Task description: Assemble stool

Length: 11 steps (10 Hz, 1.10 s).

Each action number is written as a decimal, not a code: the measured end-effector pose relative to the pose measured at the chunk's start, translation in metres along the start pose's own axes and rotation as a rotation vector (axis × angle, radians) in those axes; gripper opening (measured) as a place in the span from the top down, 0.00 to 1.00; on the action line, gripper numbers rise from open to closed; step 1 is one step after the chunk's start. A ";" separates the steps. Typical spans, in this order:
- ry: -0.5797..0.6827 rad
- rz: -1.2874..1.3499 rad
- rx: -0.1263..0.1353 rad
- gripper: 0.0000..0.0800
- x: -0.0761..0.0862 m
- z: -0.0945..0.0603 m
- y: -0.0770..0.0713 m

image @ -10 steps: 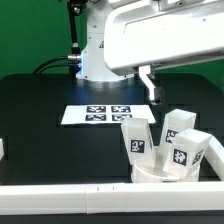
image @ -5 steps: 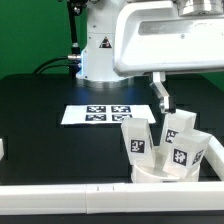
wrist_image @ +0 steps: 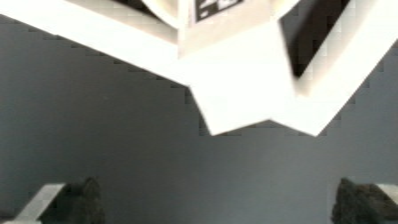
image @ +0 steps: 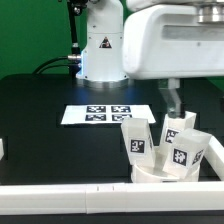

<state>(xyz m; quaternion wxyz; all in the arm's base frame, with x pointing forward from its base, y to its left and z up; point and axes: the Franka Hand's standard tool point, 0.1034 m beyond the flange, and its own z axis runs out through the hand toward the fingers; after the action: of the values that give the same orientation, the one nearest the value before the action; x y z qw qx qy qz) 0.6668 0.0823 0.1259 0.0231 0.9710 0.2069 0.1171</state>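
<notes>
Exterior view: gripper [image: 173, 100] hangs spread open above the front right leg of the stool [image: 165, 150]; wrist view shows its fingertips [wrist_image: 68, 198] wide apart, clasping nothing.

Arm head shifts steadily toward the exterior view's right across the three moments, now filling the upper right corner. Gripper [image: 173, 100] travels with it: earlier it hung over bare black table beside the marker board, now it hangs above the front right leg of the stool, one fingertip in front of the rear leg's top in the view. More of the robot base [image: 100, 50] shows at the exterior view's left.
</notes>
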 end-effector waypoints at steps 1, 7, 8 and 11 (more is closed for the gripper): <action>0.021 -0.069 -0.023 0.19 0.005 0.002 0.000; -0.192 -0.052 0.072 0.19 -0.026 0.014 -0.005; -0.212 -0.048 0.082 0.19 -0.025 0.022 -0.009; -0.204 -0.039 0.075 0.19 -0.026 0.025 -0.009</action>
<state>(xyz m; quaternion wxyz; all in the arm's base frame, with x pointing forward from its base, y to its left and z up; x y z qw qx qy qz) 0.6462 0.0804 0.0948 0.0098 0.9739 0.2268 0.0092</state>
